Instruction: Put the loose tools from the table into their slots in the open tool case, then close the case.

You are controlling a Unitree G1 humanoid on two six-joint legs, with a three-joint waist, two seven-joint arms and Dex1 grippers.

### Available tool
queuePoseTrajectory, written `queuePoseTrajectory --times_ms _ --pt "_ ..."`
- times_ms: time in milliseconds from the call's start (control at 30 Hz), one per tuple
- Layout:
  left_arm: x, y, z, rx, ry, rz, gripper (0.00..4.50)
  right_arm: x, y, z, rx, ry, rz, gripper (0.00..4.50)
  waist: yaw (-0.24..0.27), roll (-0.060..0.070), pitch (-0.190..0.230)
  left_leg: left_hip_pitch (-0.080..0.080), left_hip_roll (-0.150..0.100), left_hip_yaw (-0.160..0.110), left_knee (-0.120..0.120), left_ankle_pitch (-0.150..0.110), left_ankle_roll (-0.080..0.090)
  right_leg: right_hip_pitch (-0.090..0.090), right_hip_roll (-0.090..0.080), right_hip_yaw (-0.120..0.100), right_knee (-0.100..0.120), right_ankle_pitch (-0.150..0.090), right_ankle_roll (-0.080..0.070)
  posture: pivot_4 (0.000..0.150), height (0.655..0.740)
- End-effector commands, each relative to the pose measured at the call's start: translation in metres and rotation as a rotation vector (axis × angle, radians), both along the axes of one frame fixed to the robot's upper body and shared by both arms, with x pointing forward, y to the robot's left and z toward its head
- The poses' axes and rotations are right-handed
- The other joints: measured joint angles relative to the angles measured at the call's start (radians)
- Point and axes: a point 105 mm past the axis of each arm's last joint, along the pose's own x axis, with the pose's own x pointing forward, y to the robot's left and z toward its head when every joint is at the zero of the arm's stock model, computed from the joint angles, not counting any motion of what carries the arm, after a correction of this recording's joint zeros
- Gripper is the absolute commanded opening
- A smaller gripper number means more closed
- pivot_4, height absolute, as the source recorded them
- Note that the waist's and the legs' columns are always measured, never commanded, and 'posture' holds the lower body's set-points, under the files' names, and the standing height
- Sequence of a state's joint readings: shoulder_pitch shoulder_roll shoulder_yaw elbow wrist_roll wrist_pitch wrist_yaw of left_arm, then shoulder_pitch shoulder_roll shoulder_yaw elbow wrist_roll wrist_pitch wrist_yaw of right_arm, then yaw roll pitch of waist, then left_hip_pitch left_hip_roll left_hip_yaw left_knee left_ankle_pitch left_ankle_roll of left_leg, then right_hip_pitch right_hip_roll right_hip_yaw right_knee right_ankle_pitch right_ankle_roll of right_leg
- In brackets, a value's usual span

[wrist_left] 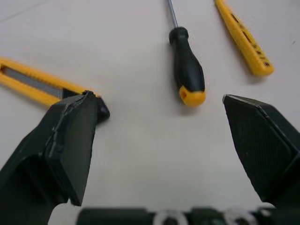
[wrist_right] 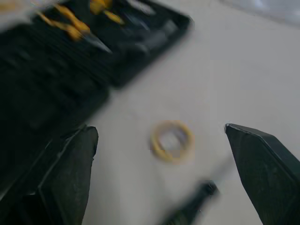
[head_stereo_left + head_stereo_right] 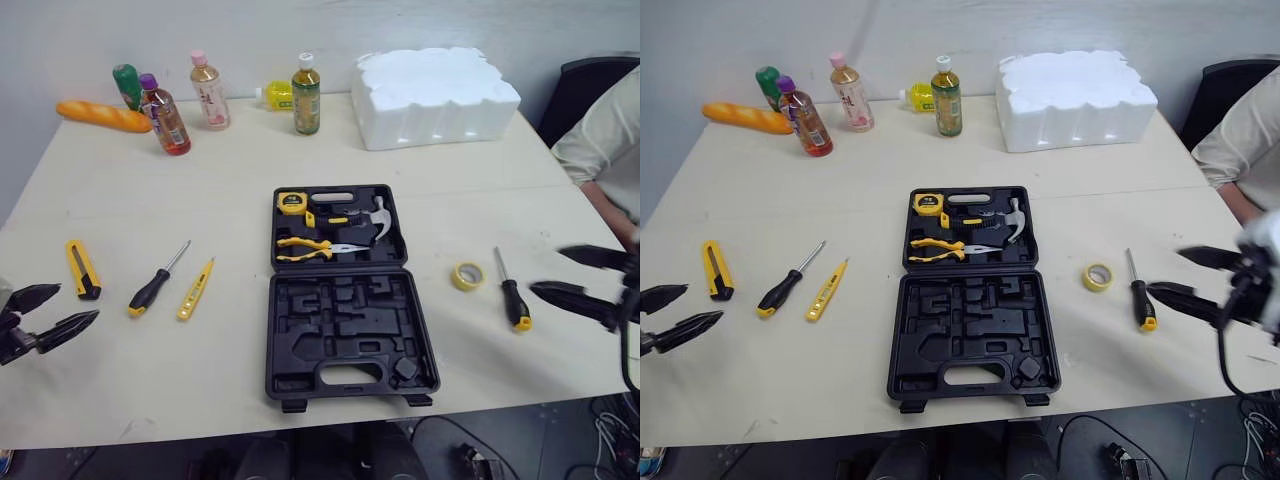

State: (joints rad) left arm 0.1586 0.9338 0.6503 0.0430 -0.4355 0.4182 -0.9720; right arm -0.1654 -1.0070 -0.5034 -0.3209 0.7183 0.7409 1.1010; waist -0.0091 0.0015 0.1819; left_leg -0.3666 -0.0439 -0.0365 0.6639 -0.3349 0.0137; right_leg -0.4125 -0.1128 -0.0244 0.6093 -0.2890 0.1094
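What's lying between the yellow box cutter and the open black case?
A black-handled screwdriver and a slim yellow tester pen, side by side, in both eye views.

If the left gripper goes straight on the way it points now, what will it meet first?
Probably the butt of the screwdriver, which lies ahead in the gap of the open left gripper. The knife sits close beside one finger and might be brushed; depth is unclear.
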Motion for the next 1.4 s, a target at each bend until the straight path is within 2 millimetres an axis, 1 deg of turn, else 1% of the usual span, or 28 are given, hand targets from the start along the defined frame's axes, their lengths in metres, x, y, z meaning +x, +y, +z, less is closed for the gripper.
queuePoseTrajectory --times_ms 33,100,133,200,267,333,400,467,500,567,600,633,667,700,767,800,833,867,933,967,1000,1067,1133,1200,1267,1333,1400 --pt "0.018 -0.020 -0.010 0.038 0.032 0.003 4.47 -0.013 0.076 0.022 0.034 -0.067 0.309 4.50 0.005 0.000 0.000 0.000 0.000 0.000 0.000 0.000 0.000 -0.001 0.000 0.000 0.001 0.000 0.000 0.150 0.7400" --pt "0.030 -0.025 -0.015 0.036 0.042 0.028 4.47 -0.014 0.104 0.030 0.051 -0.102 0.420 4.50 0.010 -0.003 0.001 -0.001 0.001 -0.001 0.000 0.001 -0.003 -0.001 0.003 -0.001 0.001 0.000 0.000 0.150 0.7400" --pt "0.034 -0.026 -0.016 0.031 0.043 0.038 4.47 -0.014 0.113 0.033 0.056 -0.112 0.450 4.50 0.012 -0.004 0.001 -0.003 0.001 -0.003 0.000 0.002 -0.004 -0.002 0.003 -0.002 0.001 0.000 0.000 0.150 0.7400" --pt "0.041 -0.027 -0.019 0.036 0.052 0.051 4.47 -0.012 0.129 0.037 0.074 -0.123 0.497 4.50 0.016 -0.005 0.000 -0.004 0.001 -0.004 0.001 0.002 -0.004 -0.003 0.003 -0.003 0.001 0.000 -0.001 0.150 0.7400" --pt "0.044 -0.027 -0.021 0.043 0.059 0.057 4.47 -0.010 0.138 0.039 0.084 -0.125 0.522 4.50 0.013 -0.005 0.000 -0.005 0.000 -0.004 0.001 0.002 -0.003 -0.003 0.002 -0.003 0.003 0.000 0.000 0.150 0.7400" --pt "0.051 -0.028 -0.025 0.045 0.069 0.065 4.47 -0.009 0.151 0.038 0.088 -0.130 0.569 4.50 0.010 -0.006 0.000 -0.006 0.000 -0.004 0.002 0.001 -0.002 -0.003 0.002 -0.003 0.003 0.000 0.000 0.150 0.7400" --pt "0.056 -0.031 -0.034 0.094 0.062 0.036 4.47 -0.008 0.165 0.039 0.100 -0.144 0.608 4.50 0.008 -0.006 0.000 -0.005 0.000 -0.004 0.001 0.001 -0.002 -0.003 0.002 -0.003 0.002 0.000 0.000 0.150 0.7400" --pt "0.054 -0.036 -0.046 0.087 0.096 0.010 3.92 -0.004 0.172 0.041 0.109 -0.162 0.614 4.50 0.006 -0.006 0.000 -0.006 0.000 -0.004 0.001 0.001 -0.002 -0.004 0.002 -0.004 0.003 0.000 0.000 0.150 0.7400" --pt "0.052 -0.037 -0.051 0.087 0.110 0.009 3.74 -0.002 0.173 0.042 0.111 -0.167 0.613 4.50 0.006 -0.006 0.000 -0.006 0.000 -0.003 0.001 0.001 -0.002 -0.004 0.002 -0.004 0.003 0.000 0.000 0.150 0.7400" --pt "0.051 -0.035 -0.056 0.111 0.123 0.013 2.73 -0.002 0.174 0.044 0.122 -0.168 0.618 4.50 0.007 -0.006 0.000 -0.005 0.000 -0.003 0.001 0.001 -0.002 -0.004 0.002 -0.004 0.004 0.000 0.000 0.150 0.7400" --pt "0.051 -0.034 -0.057 0.117 0.123 0.013 2.42 -0.002 0.174 0.044 0.126 -0.167 0.622 4.50 0.007 -0.006 0.000 -0.005 0.000 -0.003 0.001 0.001 -0.002 -0.004 0.002 -0.004 0.004 0.000 0.000 0.150 0.7400" --pt "0.051 -0.033 -0.055 0.115 0.116 0.018 1.92 -0.002 0.173 0.043 0.120 -0.164 0.624 4.50 0.007 -0.006 0.000 -0.005 0.000 -0.003 0.002 0.002 -0.003 -0.004 0.002 -0.004 0.004 0.000 0.000 0.150 0.7400" --pt "0.053 -0.032 -0.047 0.134 0.095 0.023 1.50 -0.002 0.172 0.042 0.112 -0.163 0.619 4.50 0.007 -0.006 0.000 -0.005 0.000 -0.003 0.002 0.002 -0.003 -0.003 0.002 -0.004 0.004 0.000 0.000 0.150 0.7400" --pt "0.055 -0.031 -0.042 0.148 0.080 0.026 1.16 -0.001 0.170 0.041 0.105 -0.162 0.615 4.50 0.007 -0.006 0.000 -0.004 0.000 -0.003 0.002 0.003 -0.003 -0.003 0.002 -0.004 0.003 0.000 0.000 0.150 0.7400" --pt "0.062 -0.038 -0.013 0.179 0.002 0.004 1.12 0.000 0.167 0.040 0.101 -0.160 0.600 4.50 0.007 -0.006 0.000 -0.004 0.000 -0.003 0.001 0.003 -0.004 -0.003 0.002 -0.004 0.003 0.000 -0.001 0.150 0.7400" --pt "0.064 -0.042 -0.004 0.187 -0.020 -0.010 1.12 0.000 0.166 0.040 0.101 -0.160 0.595 4.50 0.007 -0.006 0.000 -0.004 0.001 -0.003 0.001 0.003 -0.004 -0.004 0.002 -0.004 0.003 0.000 -0.001 0.150 0.7400" --pt "0.066 -0.056 0.013 0.180 -0.057 -0.075 1.12 0.000 0.164 0.040 0.100 -0.162 0.583 4.50 0.007 -0.006 0.000 -0.004 0.001 -0.003 0.001 0.003 -0.004 -0.004 0.003 -0.004 0.004 0.000 -0.001 0.150 0.7400" --pt "0.065 -0.066 0.023 0.175 -0.076 -0.122 1.12 0.001 0.162 0.040 0.100 -0.163 0.574 4.50 0.007 -0.006 0.000 -0.004 0.001 -0.003 0.001 0.003 -0.004 -0.004 0.003 -0.004 0.004 -0.001 -0.001 0.150 0.7400" --pt "0.062 -0.104 0.048 0.185 -0.111 -0.320 1.12 0.000 0.152 0.036 0.100 -0.155 0.530 4.50 0.012 -0.006 0.000 -0.006 0.001 -0.004 0.001 0.003 -0.004 -0.005 0.002 -0.004 0.007 0.000 -0.001 0.150 0.7400" --pt "0.059 -0.125 0.055 0.219 -0.110 -0.428 1.12 -0.003 0.141 0.029 0.085 -0.134 0.494 4.50 0.026 -0.008 -0.001 -0.006 0.000 -0.005 0.002 0.003 -0.004 -0.005 0.002 -0.004 0.007 0.000 -0.001 0.150 0.7400" --pt "0.057 -0.138 0.058 0.244 -0.104 -0.498 1.12 -0.007 0.135 0.024 0.071 -0.119 0.471 4.50 0.029 -0.008 -0.001 -0.008 -0.001 -0.008 0.002 0.003 -0.004 -0.004 0.002 -0.005 0.006 0.000 -0.001 0.150 0.7400" --pt "0.058 -0.159 0.058 0.306 -0.108 -0.588 1.12 -0.014 0.122 0.015 0.044 -0.085 0.425 4.50 0.035 -0.006 -0.002 -0.008 -0.002 -0.008 0.002 0.002 -0.002 -0.003 0.001 -0.005 0.004 0.000 -0.001 0.150 0.7400" --pt "0.049 -0.189 0.053 0.308 -0.091 -0.752 1.12 -0.020 0.108 0.009 0.031 -0.057 0.362 4.50 0.034 -0.005 -0.002 -0.008 -0.004 -0.006 0.002 0.001 0.000 -0.003 0.000 -0.004 0.003 0.000 0.000 0.150 0.7400" --pt "0.043 -0.209 0.050 0.323 -0.075 -0.890 1.12 -0.026 0.098 0.002 0.015 -0.035 0.301 4.50 0.030 -0.006 -0.001 -0.008 -0.004 -0.005 0.002 0.000 0.001 -0.003 0.001 -0.005 0.002 0.000 0.000 0.150 0.7400" --pt "0.051 -0.225 0.049 0.318 -0.075 -0.947 1.12 -0.031 0.089 -0.005 -0.011 -0.015 0.247 4.50 0.032 -0.007 -0.001 -0.008 -0.002 -0.002 0.002 0.000 0.001 -0.003 0.002 -0.005 0.001 0.000 0.000 0.150 0.7400" --pt "0.062 -0.234 0.049 0.313 -0.069 -0.947 1.12 -0.034 0.086 -0.010 -0.027 -0.006 0.218 4.50 0.033 -0.008 0.000 -0.008 -0.001 -0.002 0.004 0.001 0.000 -0.002 0.005 -0.007 0.001 0.000 0.000 0.150 0.7400" --pt "0.079 -0.247 0.048 0.323 -0.092 -0.926 1.12 -0.038 0.084 -0.017 -0.040 0.007 0.186 4.50 0.033 -0.008 0.000 -0.005 0.001 0.002 0.004 0.003 0.000 -0.001 0.012 -0.007 0.002 0.001 0.002 0.150 0.7400"
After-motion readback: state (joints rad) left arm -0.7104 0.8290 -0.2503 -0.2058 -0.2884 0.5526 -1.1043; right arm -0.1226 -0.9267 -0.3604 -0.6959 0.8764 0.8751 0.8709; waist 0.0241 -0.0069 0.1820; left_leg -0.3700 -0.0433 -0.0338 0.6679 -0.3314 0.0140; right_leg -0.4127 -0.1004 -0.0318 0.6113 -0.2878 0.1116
